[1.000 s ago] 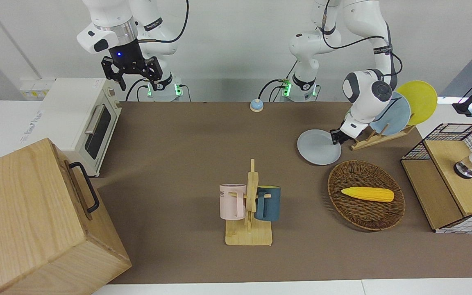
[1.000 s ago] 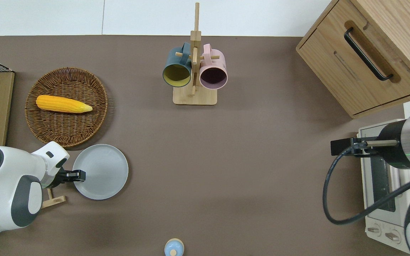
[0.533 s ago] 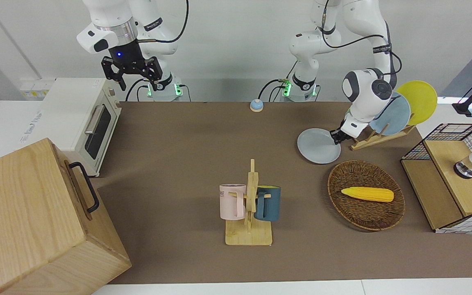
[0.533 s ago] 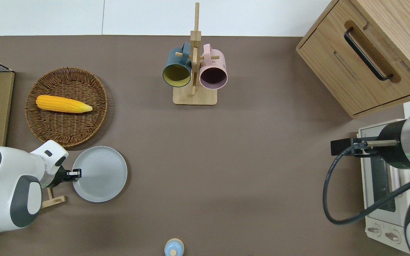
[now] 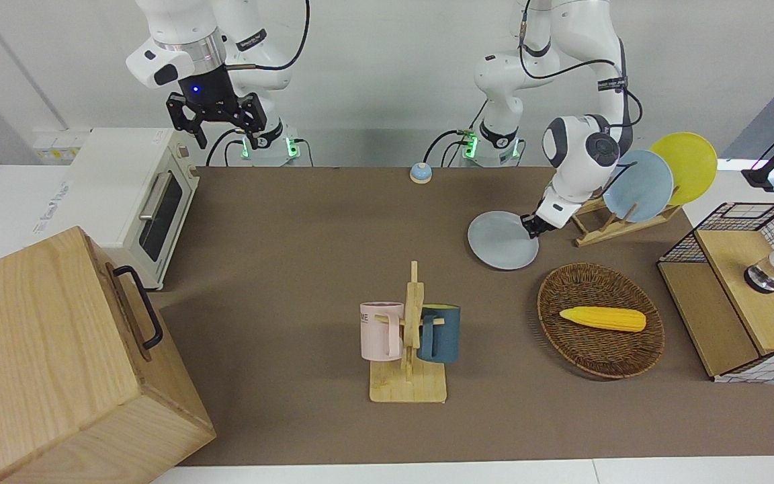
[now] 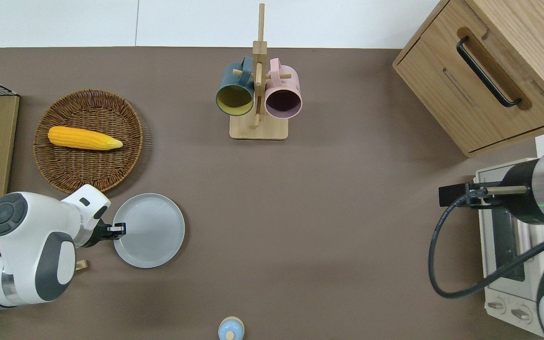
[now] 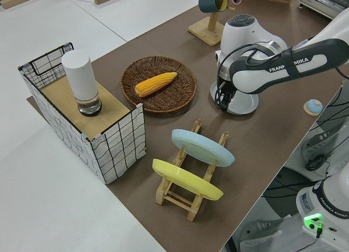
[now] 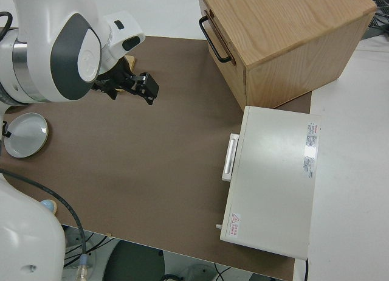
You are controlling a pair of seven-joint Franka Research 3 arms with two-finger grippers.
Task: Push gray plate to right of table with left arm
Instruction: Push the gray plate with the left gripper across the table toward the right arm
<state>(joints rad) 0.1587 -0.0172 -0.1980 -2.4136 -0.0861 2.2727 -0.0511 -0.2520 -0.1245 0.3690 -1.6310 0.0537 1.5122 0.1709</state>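
The gray plate (image 5: 502,240) lies flat on the brown table (image 5: 293,235), toward the left arm's end, beside the wicker basket and the plate rack; it also shows in the overhead view (image 6: 151,231). My left gripper (image 5: 530,226) is low at the plate's rim on the side toward the left arm's end and touches it, as the overhead view (image 6: 117,229) shows. Its fingers look pressed together into one narrow tip, holding nothing. My right gripper (image 5: 216,124) is open and parked.
A wooden rack holds a sky-blue plate (image 5: 643,186) and a yellow plate (image 5: 686,167). A wicker basket (image 5: 551,296) holds a corn cob. A mug stand (image 5: 408,349) with two mugs stands mid-table. A small bell (image 5: 420,173), a toaster oven (image 5: 138,195) and a wooden cabinet (image 5: 44,363) are also there.
The left gripper and the gray plate have slid together a short way toward the right arm's end of the table. The right arm has not moved.
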